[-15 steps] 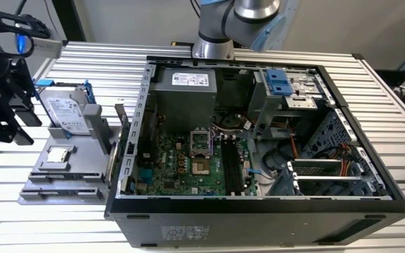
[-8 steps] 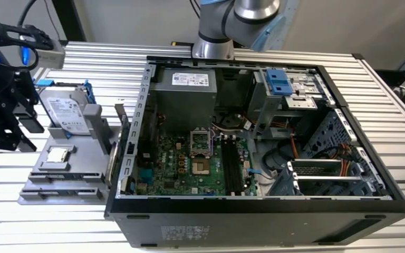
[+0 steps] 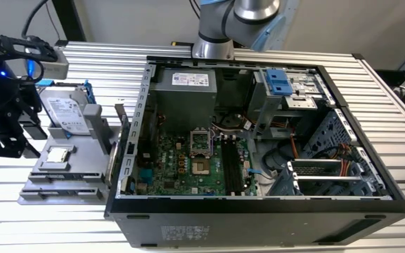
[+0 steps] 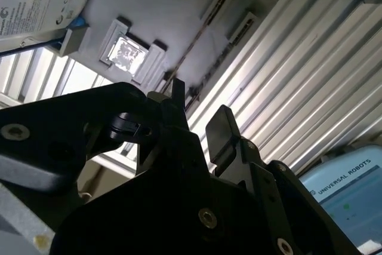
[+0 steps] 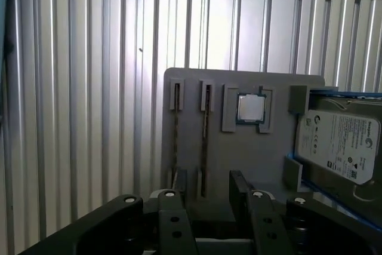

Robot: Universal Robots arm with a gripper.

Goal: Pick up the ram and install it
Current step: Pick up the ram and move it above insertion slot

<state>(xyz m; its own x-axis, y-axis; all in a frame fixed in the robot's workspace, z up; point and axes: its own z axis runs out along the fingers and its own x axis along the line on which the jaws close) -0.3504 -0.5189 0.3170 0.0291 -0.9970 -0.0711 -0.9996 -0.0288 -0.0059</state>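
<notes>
Two ram sticks stand on edge in the slots of a grey holder [image 5: 239, 165]. One ram stick [image 5: 205, 129] lies in line with the gap between my fingers, the other ram stick [image 5: 176, 131] just beside it. In the second wrist view the same sticks show as thin dark lines [image 4: 194, 52]. My gripper [image 5: 209, 190] is open and hovers over the holder's near end, holding nothing. In the exterior view the gripper [image 3: 9, 146] hangs at the holder's [image 3: 65, 174] left side. The motherboard's long black slots [image 3: 232, 168] lie inside the open case.
A processor chip [image 5: 250, 107] and a silver hard drive in a blue frame [image 5: 340, 147] sit on the same holder. The open computer case [image 3: 259, 211] stands at the exterior view's right on a ribbed metal table [image 5: 71, 88]. The arm's base [image 3: 213, 47] rises behind the case.
</notes>
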